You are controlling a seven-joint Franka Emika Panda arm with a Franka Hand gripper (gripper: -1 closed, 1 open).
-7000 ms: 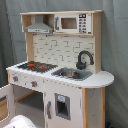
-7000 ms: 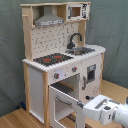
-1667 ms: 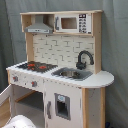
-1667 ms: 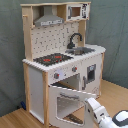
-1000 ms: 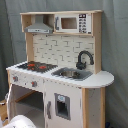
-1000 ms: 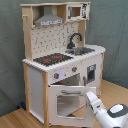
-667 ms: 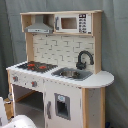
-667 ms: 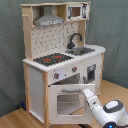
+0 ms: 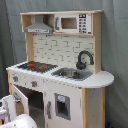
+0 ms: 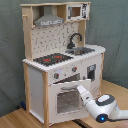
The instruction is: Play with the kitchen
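Observation:
The kitchen (image 9: 65,65) is a tall white and light-wood toy with a black-red hob (image 9: 36,66), a black faucet (image 9: 84,59), a sink (image 9: 72,74) and a grey hood (image 9: 39,26). In the second exterior view, the windowed oven door (image 10: 65,100) stands about half open at the front of the kitchen (image 10: 62,55). My gripper (image 10: 81,90) presses at the door's upper right corner. In the first exterior view the oven door (image 9: 21,99) is about half open, with a dark gap beside it, and only the white arm (image 9: 20,121) shows at the bottom left.
A toy microwave (image 9: 72,22) sits on the top shelf. A narrow cupboard door (image 9: 62,106) with a small window is under the sink. The kitchen stands on a wooden floor (image 10: 115,92) before a grey-green curtain (image 10: 112,25).
The oven door, hanging wide open earlier, has swung sideways until it is about half shut. My arm has followed it in towards the kitchen front.

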